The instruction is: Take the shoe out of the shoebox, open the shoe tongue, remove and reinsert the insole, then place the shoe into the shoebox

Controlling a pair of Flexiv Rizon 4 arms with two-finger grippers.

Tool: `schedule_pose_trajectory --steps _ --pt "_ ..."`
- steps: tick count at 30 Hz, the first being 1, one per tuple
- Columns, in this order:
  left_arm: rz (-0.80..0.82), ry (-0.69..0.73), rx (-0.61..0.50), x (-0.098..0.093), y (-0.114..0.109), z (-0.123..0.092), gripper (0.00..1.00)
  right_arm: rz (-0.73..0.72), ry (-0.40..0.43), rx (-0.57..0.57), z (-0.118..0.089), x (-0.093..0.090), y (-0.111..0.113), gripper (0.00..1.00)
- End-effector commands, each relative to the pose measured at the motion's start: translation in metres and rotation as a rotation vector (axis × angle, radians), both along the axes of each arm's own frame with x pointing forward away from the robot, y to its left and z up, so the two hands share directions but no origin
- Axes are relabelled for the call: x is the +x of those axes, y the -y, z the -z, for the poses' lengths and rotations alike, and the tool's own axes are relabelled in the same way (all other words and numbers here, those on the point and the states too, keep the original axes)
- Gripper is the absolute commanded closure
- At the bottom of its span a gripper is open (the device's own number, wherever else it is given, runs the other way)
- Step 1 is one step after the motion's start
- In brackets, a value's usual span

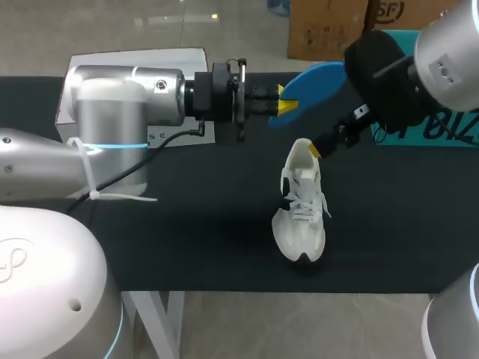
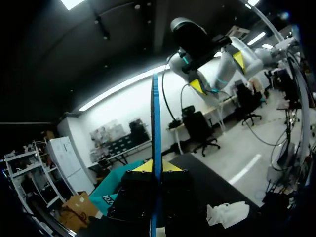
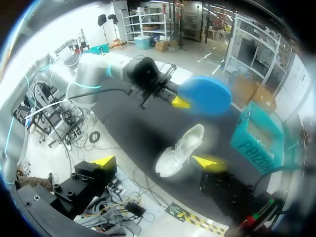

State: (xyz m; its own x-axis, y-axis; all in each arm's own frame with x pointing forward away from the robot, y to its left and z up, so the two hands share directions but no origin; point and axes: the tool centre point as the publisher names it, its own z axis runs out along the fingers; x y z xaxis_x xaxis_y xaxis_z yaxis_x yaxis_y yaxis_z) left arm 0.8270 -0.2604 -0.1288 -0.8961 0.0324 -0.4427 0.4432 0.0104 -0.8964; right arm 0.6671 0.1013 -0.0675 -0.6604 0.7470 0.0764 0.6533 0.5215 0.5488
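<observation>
Left gripper [image 1: 286,101] clenches the flat blue foam insole [image 1: 318,78]; right gripper [image 3: 155,161] gapes open. Unheld, the white laced sneaker [image 1: 301,213] could tip at reinsertion — the insole jams.

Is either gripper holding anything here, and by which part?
The left gripper holds the insole by one end. The right gripper is open, holding nothing.

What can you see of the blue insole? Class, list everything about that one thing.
The blue insole is a thin, flat, foot-shaped sheet, bright blue, and looks like foam. It is out of the white shoe and held in the air above the table. The left hand is shut on one end, its yellow fingertips pinching both faces. In the left wrist view it shows edge-on as a narrow blue strip. Nothing else clearly touches it.
</observation>
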Motion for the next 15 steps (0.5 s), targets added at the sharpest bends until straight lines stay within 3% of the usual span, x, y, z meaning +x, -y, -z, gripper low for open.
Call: schedule_pose_trajectory --steps 1,14,15 --pt "-0.03 0.013 0.011 -0.0085 0.0011 -0.0035 1.0 0.001 -0.006 -0.004 0.0 0.0034 -0.0034 0.0" --pt "-0.03 0.013 0.011 -0.0085 0.0011 -0.0035 1.0 0.001 -0.006 -0.004 0.0 0.0034 -0.0034 0.0" --pt "-0.012 0.101 0.061 -0.0086 0.0005 -0.0128 1.0 0.001 -0.006 -0.004 0.0 0.0034 -0.0034 0.0"
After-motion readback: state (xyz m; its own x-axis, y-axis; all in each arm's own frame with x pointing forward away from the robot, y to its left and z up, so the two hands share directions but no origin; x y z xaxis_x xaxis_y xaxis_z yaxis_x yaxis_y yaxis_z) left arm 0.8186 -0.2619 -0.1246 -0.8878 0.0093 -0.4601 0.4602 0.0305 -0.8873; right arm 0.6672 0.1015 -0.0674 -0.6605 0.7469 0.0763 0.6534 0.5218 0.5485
